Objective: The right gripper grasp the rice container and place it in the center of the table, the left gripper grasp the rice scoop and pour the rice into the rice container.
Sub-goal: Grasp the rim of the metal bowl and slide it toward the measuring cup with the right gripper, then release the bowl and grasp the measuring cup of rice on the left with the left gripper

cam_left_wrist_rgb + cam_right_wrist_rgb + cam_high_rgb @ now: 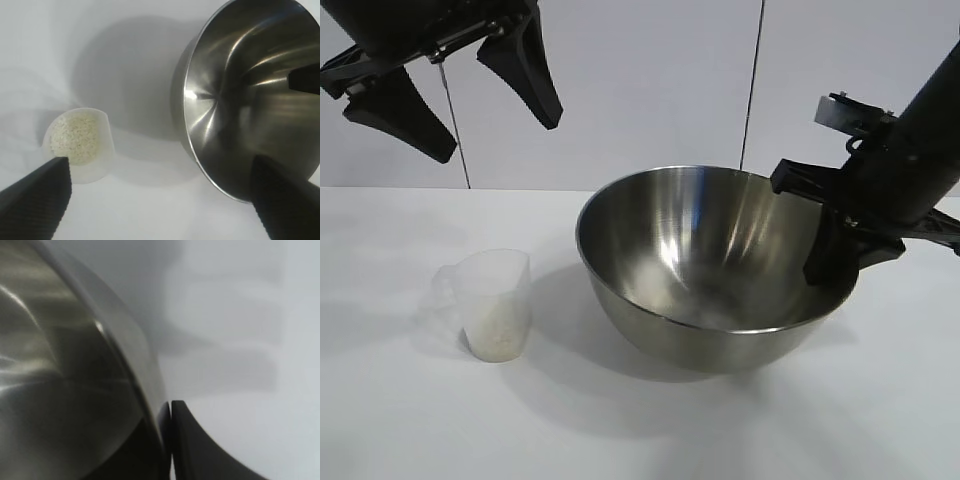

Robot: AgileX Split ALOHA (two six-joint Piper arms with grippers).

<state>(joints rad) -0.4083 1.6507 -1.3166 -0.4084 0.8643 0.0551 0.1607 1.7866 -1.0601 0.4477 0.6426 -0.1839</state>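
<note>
The rice container (710, 260), a large shiny steel bowl, stands on the white table (420, 430) near the middle, slightly tipped. My right gripper (840, 265) is shut on its right rim, one finger inside and one outside; the right wrist view shows the bowl wall (65, 365) pinched in the gripper (171, 440). The rice scoop (495, 300), a translucent cup holding whitish rice (495, 340), stands to the left of the bowl. My left gripper (495, 135) hangs open and empty high above the scoop. The left wrist view shows the scoop (82, 145), rice (75, 137), bowl (250, 100) and the gripper (160, 200).
A white panelled wall (650, 90) with dark vertical seams rises behind the table. Bare tabletop lies in front of the bowl and the scoop.
</note>
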